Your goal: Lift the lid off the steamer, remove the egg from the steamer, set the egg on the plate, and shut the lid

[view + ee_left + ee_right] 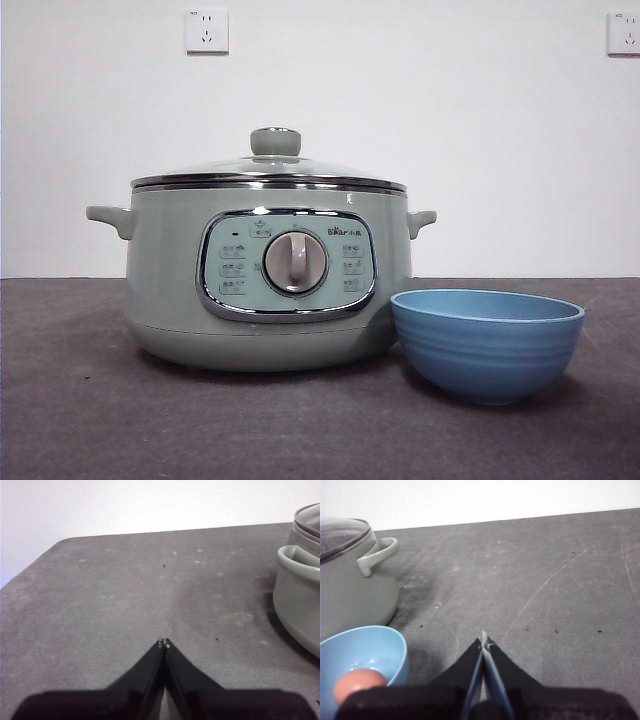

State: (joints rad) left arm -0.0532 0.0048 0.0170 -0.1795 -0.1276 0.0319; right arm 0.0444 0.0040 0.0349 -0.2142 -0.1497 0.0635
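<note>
The sage-green steamer stands left of centre in the front view with the glass lid seated on it, its green knob on top. The blue plate, a small bowl, stands to its right. In the right wrist view a brown egg lies inside the plate. My left gripper is shut and empty, low over the table beside the steamer's handle. My right gripper is shut and empty, beside the plate. Neither gripper shows in the front view.
The dark grey table runs across the front view. A white wall behind it carries two sockets. The table's far rounded corner shows in the left wrist view.
</note>
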